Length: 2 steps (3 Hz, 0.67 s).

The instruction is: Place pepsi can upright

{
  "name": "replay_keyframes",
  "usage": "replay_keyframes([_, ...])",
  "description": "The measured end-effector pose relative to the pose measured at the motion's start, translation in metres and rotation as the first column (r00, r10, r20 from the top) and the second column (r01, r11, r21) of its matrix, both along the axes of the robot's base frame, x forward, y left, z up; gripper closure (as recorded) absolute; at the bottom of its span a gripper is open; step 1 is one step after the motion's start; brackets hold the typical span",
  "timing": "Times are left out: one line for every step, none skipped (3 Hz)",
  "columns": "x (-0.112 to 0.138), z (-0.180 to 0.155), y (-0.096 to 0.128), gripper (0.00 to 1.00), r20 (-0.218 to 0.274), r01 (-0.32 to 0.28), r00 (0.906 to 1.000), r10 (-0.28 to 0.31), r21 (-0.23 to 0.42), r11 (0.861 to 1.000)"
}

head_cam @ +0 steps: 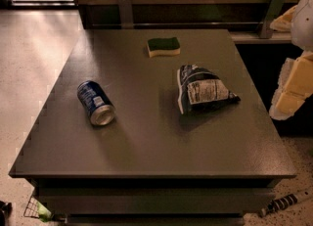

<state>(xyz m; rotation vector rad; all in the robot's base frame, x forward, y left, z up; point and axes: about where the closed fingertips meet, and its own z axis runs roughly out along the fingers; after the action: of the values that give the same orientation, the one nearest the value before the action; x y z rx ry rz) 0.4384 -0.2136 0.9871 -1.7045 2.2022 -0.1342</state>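
Observation:
The pepsi can (95, 102) is dark blue with white markings and lies on its side on the left part of the grey table (146, 146), its silver end facing the front. My gripper (292, 90), white and cream-yellow, hangs at the right edge of the view, off the table's right side and far from the can. It holds nothing that I can see.
A dark blue and white snack bag (203, 92) lies right of centre. A green and yellow sponge (163, 47) sits near the back. A wall and a ledge with metal brackets (271, 7) run behind the table. Speckled floor lies to the left.

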Motion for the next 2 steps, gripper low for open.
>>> replay_keyframes([0.0, 0.0001, 0.0, 0.0, 0.0, 0.0, 1.0, 0.0, 0.0, 1.0])
replay_keyframes([0.0045, 0.0021, 0.0085, 0.0, 0.005, 0.007, 1.0, -0.007, 0.018, 1.0])
